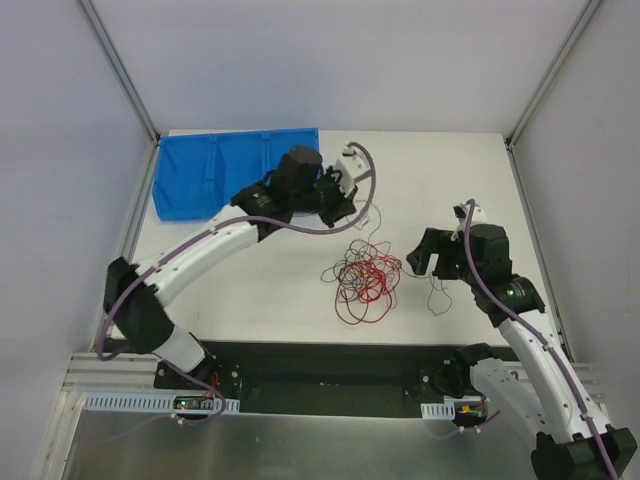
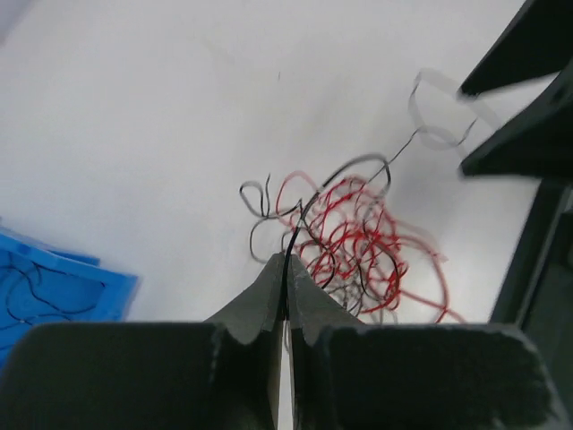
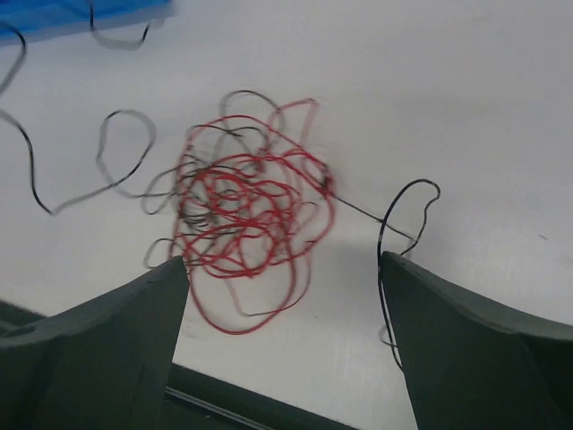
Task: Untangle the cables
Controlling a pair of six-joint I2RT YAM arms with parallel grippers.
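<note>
A loose tangle of thin red and black cables (image 1: 364, 278) lies on the white table, between the two arms. It also shows in the left wrist view (image 2: 363, 242) and the right wrist view (image 3: 242, 206). My left gripper (image 1: 345, 205) is above and behind the tangle, shut on a black cable (image 2: 295, 228) that runs from its tips (image 2: 286, 262) down into the tangle. My right gripper (image 1: 432, 262) is open and empty, just right of the tangle. A loose black strand (image 3: 394, 224) trails next to its right finger (image 3: 474, 340).
A blue cloth bin (image 1: 225, 170) lies at the back left of the table, with a black strand on it in the left wrist view (image 2: 45, 287). A black strip (image 1: 330, 375) runs along the table's near edge by the arm bases.
</note>
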